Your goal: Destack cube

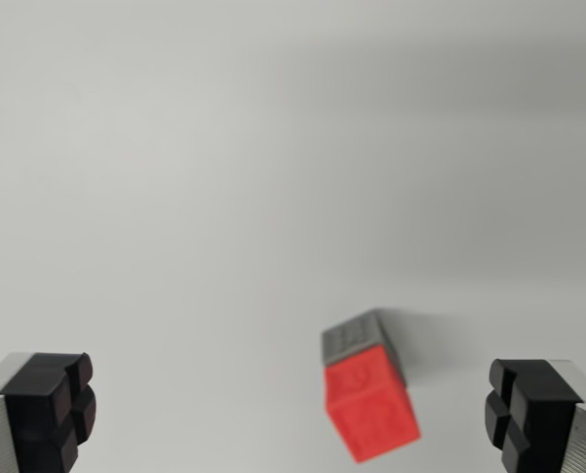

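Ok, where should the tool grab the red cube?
Grip the red cube on two opposite side faces, coming straight down. It sits on the grey cube, rotated relative to the open tool and nearer the wrist view's right, so shift right and turn the wrist first.

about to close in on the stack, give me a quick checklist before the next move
1. Gripper open, nothing held: ok.
2. Red cube lies between the fingertips: ok, though nearer the wrist view's right.
3. Grey cube touches the red one: ok, still stacked.
4. Stack square to the jaws: not ok, it looks rotated.
5. White table around the stack free of obstacles: ok.
6. Height above the stack: cannot tell, picture blurred.
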Available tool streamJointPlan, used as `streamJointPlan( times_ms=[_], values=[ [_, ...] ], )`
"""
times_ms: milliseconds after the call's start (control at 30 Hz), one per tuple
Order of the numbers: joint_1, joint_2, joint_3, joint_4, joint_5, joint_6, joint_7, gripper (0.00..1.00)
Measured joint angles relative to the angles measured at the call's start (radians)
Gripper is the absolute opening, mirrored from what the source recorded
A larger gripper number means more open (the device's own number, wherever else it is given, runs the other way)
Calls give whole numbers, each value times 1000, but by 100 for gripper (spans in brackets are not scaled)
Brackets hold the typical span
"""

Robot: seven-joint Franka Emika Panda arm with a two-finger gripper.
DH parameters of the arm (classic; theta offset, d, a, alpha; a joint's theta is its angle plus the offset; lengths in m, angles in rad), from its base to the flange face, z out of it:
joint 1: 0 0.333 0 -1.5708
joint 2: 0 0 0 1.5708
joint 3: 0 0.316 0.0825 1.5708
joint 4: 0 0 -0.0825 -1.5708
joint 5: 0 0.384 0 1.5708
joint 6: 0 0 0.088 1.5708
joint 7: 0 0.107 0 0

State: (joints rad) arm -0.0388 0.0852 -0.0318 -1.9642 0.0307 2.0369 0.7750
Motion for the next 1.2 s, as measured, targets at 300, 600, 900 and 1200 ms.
streamJointPlan(
  times_ms=[300, 600, 900, 1200],
  values=[
    [0, 0, 0, 0, 0, 0, 0, 100],
    [0, -1, 0, -6, 0, 3, -5, 100],
    [-1, -17, -2, -46, 0, 26, -31, 100],
    [-5, -43, -5, -111, -1, 64, -75, 100]
  ],
)
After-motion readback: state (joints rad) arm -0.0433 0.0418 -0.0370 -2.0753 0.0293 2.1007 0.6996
